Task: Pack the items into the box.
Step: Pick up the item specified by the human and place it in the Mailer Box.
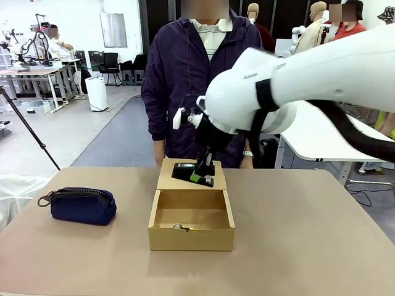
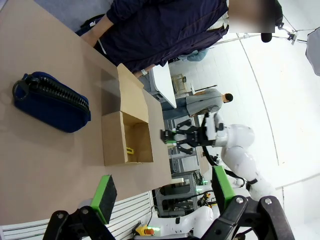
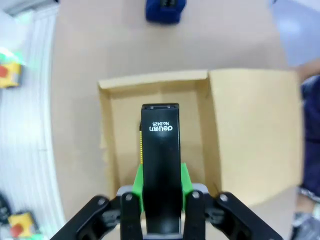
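Squarely between right jaws, stapler [image 3: 160, 150]

Black stapler [image 3: 160, 150] clamped in my right hand [image 1: 202, 179] over the open tan box [image 1: 191, 237]. Yellow-and-black knife [image 1: 184, 229] lies inside, by the front wall.

Box [image 1: 191, 239] open-topped; lid flap [image 1: 165, 182] flat behind; pouch [image 1: 82, 205] well left.

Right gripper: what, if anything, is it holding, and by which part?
The black stapler, pinched by its sides near the middle between the right gripper's green pads.
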